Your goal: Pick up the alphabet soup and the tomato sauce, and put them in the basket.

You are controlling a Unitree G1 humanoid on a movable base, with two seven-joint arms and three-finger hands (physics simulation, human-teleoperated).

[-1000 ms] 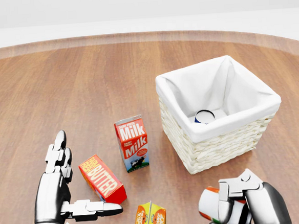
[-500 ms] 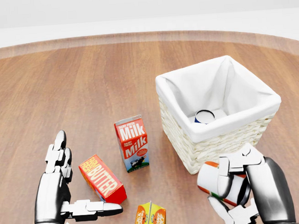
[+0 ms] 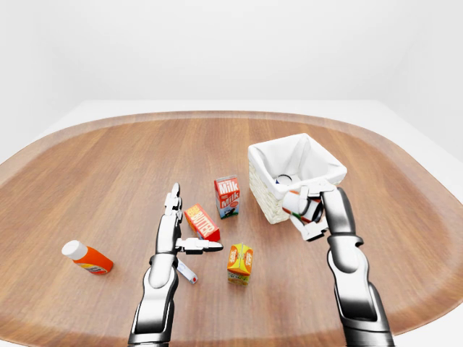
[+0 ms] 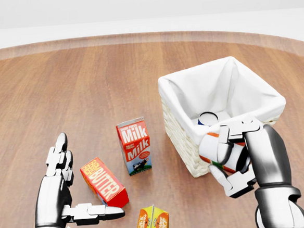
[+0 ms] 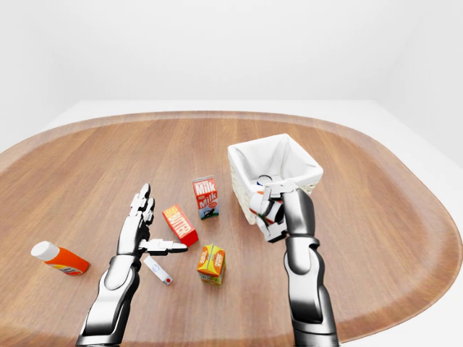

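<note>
Now the right hand [image 4: 233, 158] holds a can [image 4: 217, 152] tight, fingers wrapped round its middle. The can is white with red, orange and a bit of green on its label. I cannot read it, so I cannot tell if it is the soup or the sauce. It hangs on its side, just beside the near wall of the basket [image 4: 182, 130], not yet over the rim. Another can [image 4: 208, 118] with a dark blue rim already sits inside. A tin can is hard and smooth and probably a bit heavy, so holding round the middle is best. The left hand [image 4: 61, 196] is open and empty, above the bench [image 4: 87, 82], near the butter box [image 4: 103, 182].
</note>
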